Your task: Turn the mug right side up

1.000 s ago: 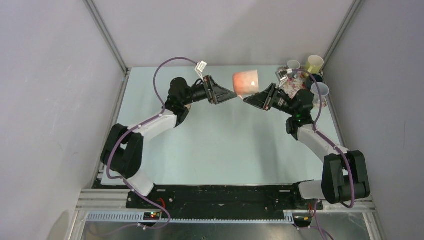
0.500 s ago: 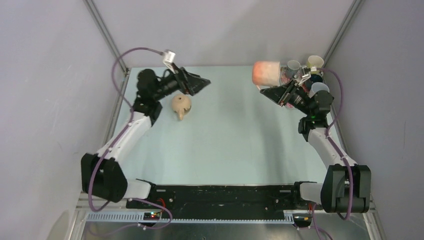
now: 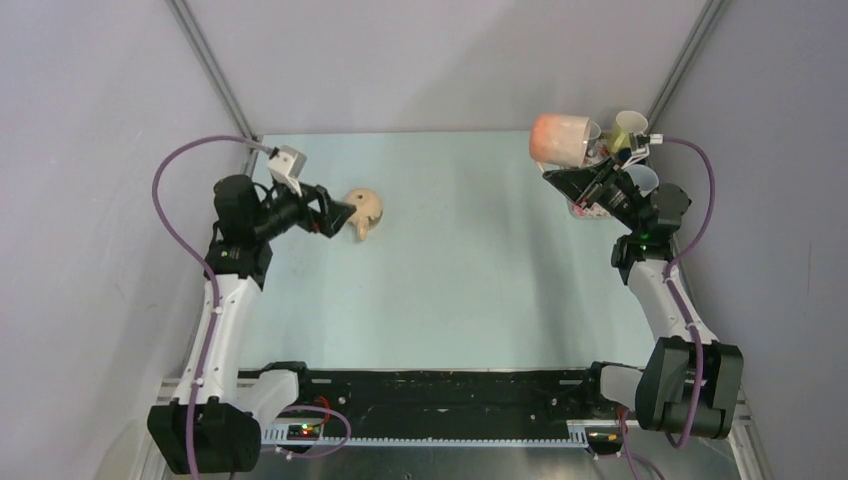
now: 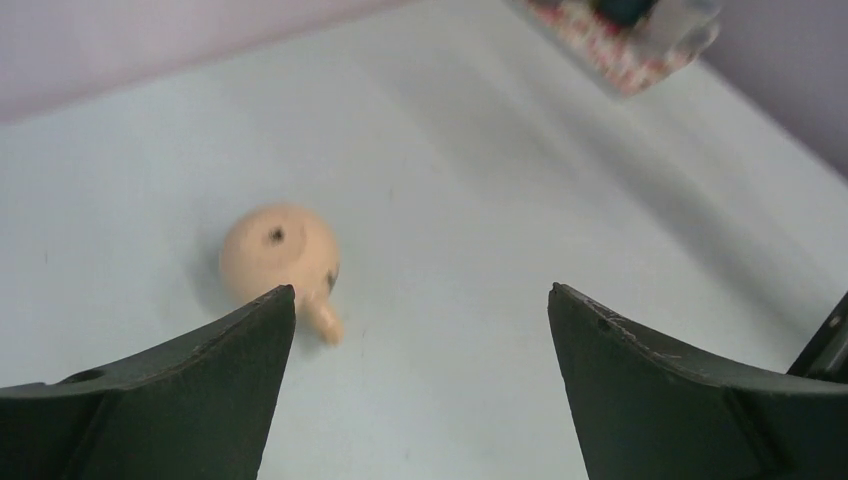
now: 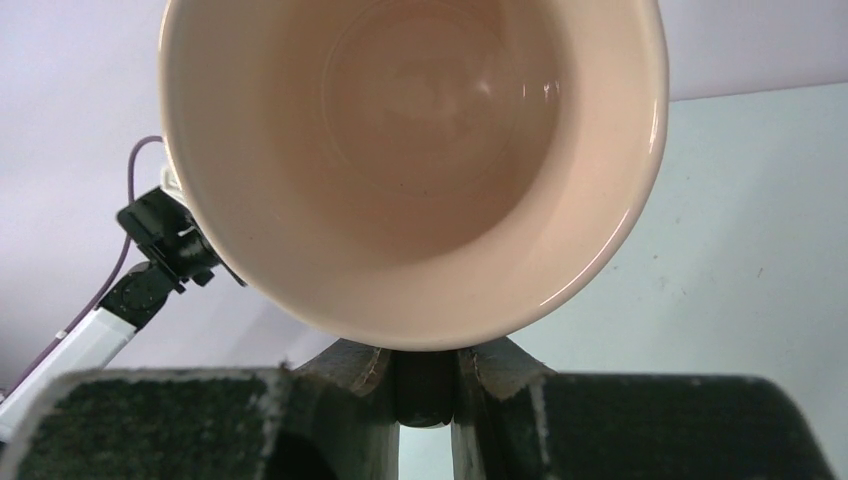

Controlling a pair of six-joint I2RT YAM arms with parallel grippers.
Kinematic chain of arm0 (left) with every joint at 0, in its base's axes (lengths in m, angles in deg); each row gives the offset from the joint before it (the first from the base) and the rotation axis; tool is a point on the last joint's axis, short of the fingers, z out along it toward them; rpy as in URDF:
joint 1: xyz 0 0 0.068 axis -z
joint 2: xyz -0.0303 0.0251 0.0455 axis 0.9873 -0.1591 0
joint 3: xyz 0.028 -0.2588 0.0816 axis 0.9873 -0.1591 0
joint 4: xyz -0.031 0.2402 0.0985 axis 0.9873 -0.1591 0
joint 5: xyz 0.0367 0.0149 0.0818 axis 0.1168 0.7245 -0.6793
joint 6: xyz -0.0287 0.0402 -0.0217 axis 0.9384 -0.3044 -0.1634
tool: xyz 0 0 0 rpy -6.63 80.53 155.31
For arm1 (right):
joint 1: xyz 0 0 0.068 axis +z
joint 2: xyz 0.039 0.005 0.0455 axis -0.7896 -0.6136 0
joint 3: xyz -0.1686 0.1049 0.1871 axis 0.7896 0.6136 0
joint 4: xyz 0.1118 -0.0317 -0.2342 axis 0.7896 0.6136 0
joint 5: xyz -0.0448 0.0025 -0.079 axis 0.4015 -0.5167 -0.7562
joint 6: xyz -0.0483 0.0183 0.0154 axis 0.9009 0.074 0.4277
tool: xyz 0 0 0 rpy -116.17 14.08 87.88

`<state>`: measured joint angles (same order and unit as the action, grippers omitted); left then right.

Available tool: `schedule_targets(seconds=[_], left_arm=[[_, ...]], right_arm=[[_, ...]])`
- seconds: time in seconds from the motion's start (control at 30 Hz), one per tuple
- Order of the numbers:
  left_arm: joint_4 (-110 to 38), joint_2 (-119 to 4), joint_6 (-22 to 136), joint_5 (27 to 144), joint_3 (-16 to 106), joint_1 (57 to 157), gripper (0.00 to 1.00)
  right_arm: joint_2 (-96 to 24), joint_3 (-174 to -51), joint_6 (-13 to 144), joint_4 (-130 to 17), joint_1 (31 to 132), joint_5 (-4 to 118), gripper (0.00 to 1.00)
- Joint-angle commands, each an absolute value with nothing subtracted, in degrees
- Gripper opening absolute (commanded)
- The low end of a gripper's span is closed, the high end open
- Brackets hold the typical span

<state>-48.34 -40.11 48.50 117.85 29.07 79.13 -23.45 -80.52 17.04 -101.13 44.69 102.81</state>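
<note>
So the right gripper (image 5: 425, 375) has the mug (image 3: 562, 140) pinched tight. Its two fingers (image 5: 355, 365) are closed right up against the lower edge of the mug, though I can't tell if that's the wall or a handle they're on. The mug is peachy-pink and is held up off the table (image 3: 450, 290), over the far right corner. In the right wrist view its mouth points straight at the camera, so you look right down into the glossy inside. It's tipped over on its side-ish, not standing upright.

The left gripper (image 4: 420, 290) is wide open and holding nothing. It's held well up near the far left part of the table, pointing at a tan round object (image 3: 365, 212) with a little stub sticking out of it. From above, the fingertips are just beside that object. From the left wrist view, one finger (image 4: 200, 390) overlaps its edge, but they're not actually touching.

There's also a bunch of cups (image 3: 630, 125) crammed into the far right corner, right next to the held mug, plus something with a speckled pattern (image 4: 620, 50) in there.
</note>
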Motion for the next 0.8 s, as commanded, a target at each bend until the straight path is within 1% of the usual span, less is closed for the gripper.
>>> schedule_targets(seconds=[0.0, 0.1, 0.17, 0.33, 0.43, 0.57, 0.77], left_arm=[[-59.4, -37.3, 30.0, 115.4, 25.5, 77.3, 0.98], [-61.1, -37.1, 27.1, 108.1, 23.8, 77.2, 0.98], [-61.2, -37.4, 26.1, 106.3, 22.6, 77.0, 0.99], [-61.5, -37.8, 25.9, 105.1, 20.0, 76.9, 0.98], [-61.4, -37.7, 25.4, 105.5, 18.6, 76.9, 0.98], [-61.4, -39.4, 25.7, 106.4, 18.7, 76.3, 0.98], [-61.5, -40.8, 28.1, 105.2, 20.0, 74.8, 0.98]], right_arm=[[-20.1, -81.8, 20.3, -106.0, 44.6, 102.7, 0.0], [-19.6, -82.4, 22.6, -103.0, 43.9, 102.4, 0.0], [-19.2, -83.1, 23.8, -100.6, 42.9, 102.2, 0.0], [-18.9, -84.7, 28.1, -95.1, 40.5, 101.1, 0.0], [-19.1, -86.4, 33.5, -89.7, 40.0, 100.3, 0.0], [-19.5, -88.8, 42.1, -81.5, 39.8, 97.0, 0.0], [-20.9, -91.9, 47.8, -75.1, 38.2, 93.7, 0.0]])
